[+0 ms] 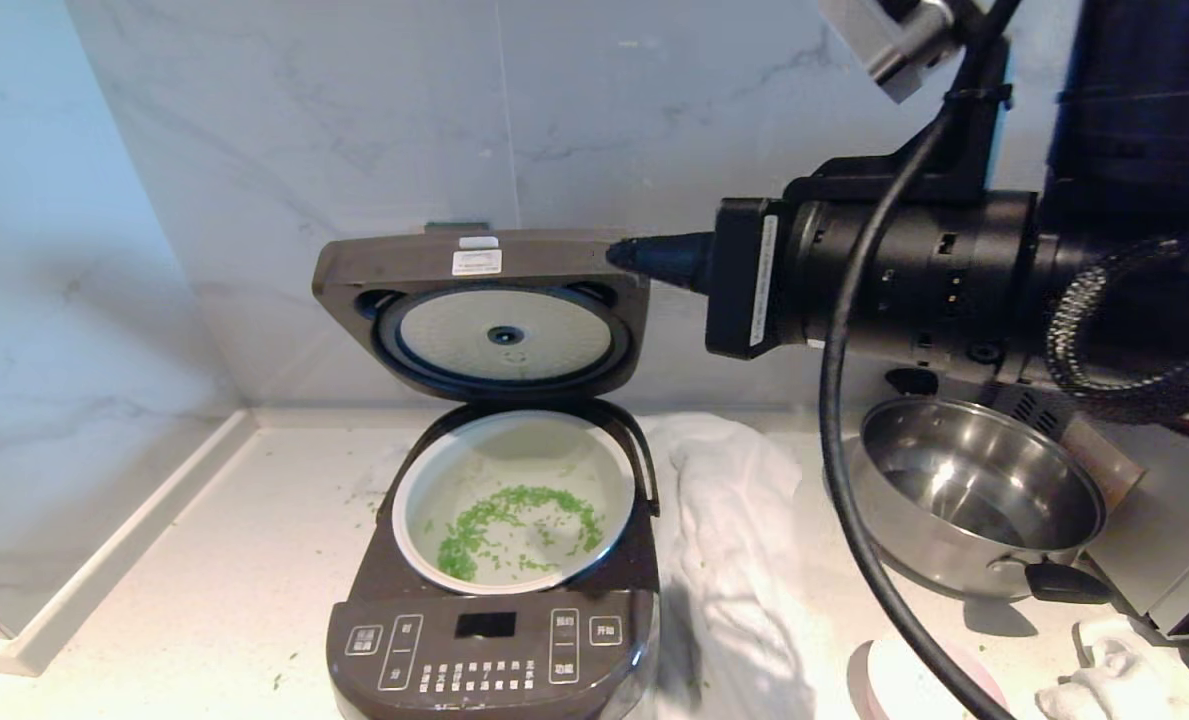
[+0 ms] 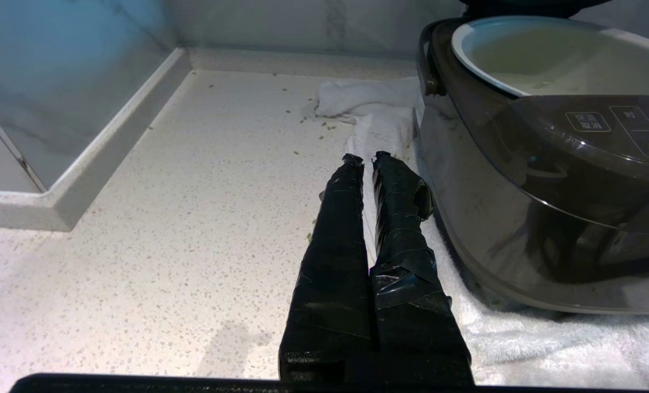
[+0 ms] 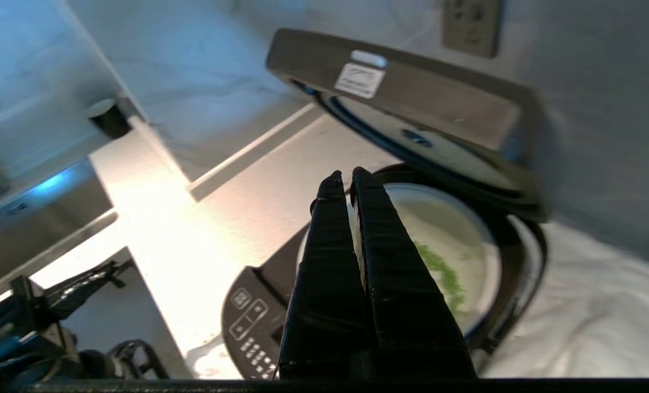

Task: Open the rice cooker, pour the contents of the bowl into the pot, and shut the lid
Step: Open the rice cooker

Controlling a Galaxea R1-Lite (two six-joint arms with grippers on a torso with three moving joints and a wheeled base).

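Right gripper point(image 1: 622, 255), fingers pressed together and empty, is sitting at the raised lid point(image 1: 484, 310)'s top right corner, rice cooker point(image 1: 499, 560) standing open mid-bench with greens point(image 1: 514, 520) in the pot point(image 1: 424, 480), left gripper point(image 2: 367, 159) idling shut beside it.

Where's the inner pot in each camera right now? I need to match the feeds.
Head: pot centre, under the raised lid, green bits inside.
Left wrist: only its rim, upper right.
Right wrist: beyond the right claw, partly hidden.
Shared landmark: cooker's button panel.
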